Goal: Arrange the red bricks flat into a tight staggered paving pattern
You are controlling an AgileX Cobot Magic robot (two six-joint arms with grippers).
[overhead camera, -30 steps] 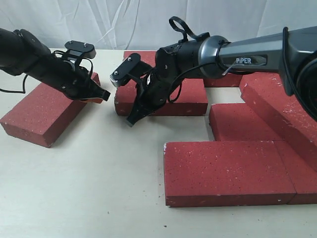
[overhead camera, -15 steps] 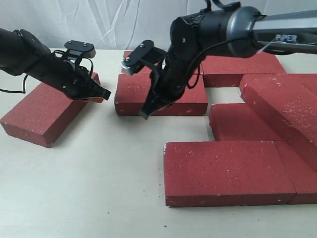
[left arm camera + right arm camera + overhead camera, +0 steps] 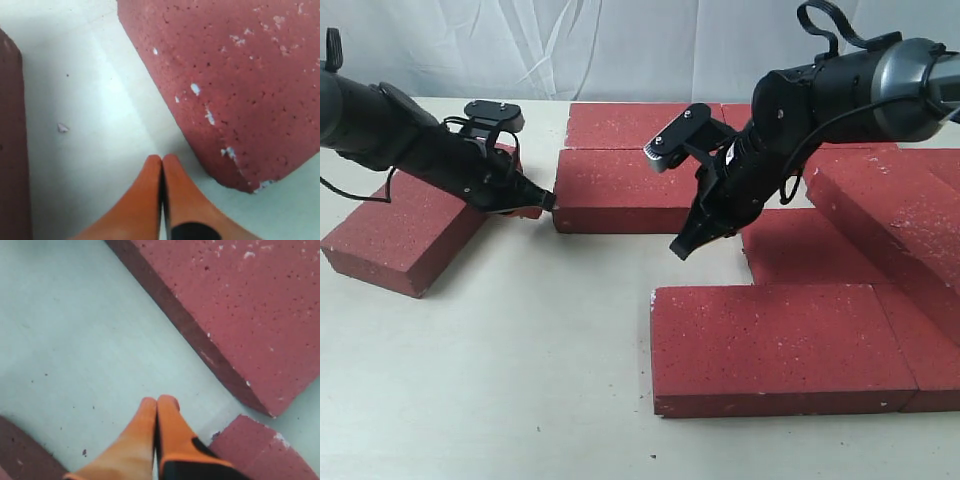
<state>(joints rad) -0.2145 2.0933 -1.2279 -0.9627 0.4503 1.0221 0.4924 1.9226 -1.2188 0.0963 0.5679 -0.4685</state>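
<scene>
As the exterior view shows, the red bricks (image 3: pixel 780 345) lie flat on the table (image 3: pixel 520 380) except one slanted on others at the right, with one angled apart at the left. Left wrist view: left gripper (image 3: pixel 161 160) pressed closed, empty, just beside a brick corner. Right wrist view: right gripper (image 3: pixel 157 402) likewise closed, empty, over bare table near bricks.

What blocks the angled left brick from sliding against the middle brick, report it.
Only the left hand itself: its shut tips sit in the gap between the angled brick and the middle brick. Otherwise bare table. The right hand hangs nearer the camera, outside that gap.
</scene>
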